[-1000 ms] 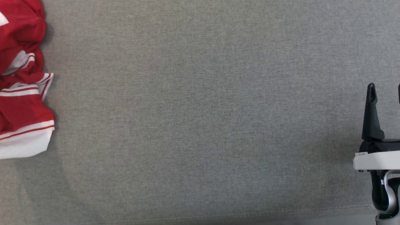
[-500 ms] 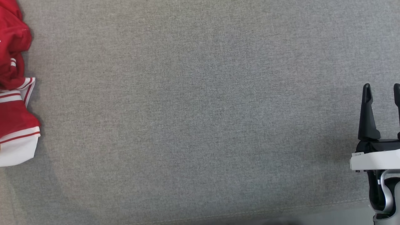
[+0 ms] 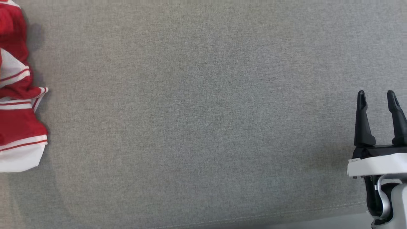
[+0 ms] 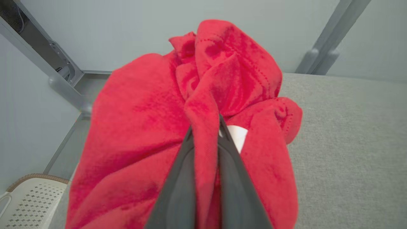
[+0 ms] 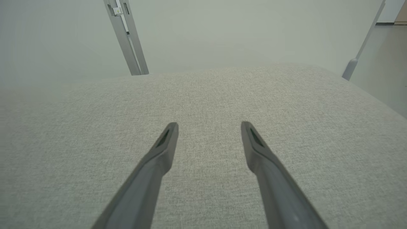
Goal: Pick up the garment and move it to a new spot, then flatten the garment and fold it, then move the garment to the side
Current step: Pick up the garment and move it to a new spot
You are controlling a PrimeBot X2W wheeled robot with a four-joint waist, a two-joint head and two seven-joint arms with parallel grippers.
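Leaves the grey cushion (image 3: 203,127) bare ahead of the right gripper (image 3: 375,93), spread open and empty, probably reserved for flattening. Pinches a fold of the red garment (image 4: 143,127), bunched around the left gripper (image 4: 205,125), fingers nearly shut, for lifting away.

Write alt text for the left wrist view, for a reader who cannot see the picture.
Two dark fingers are shut on a fold of a crumpled red garment, bunched up in the middle of the picture. A grey fabric surface lies to the right, and a white perforated basket shows at the lower left.
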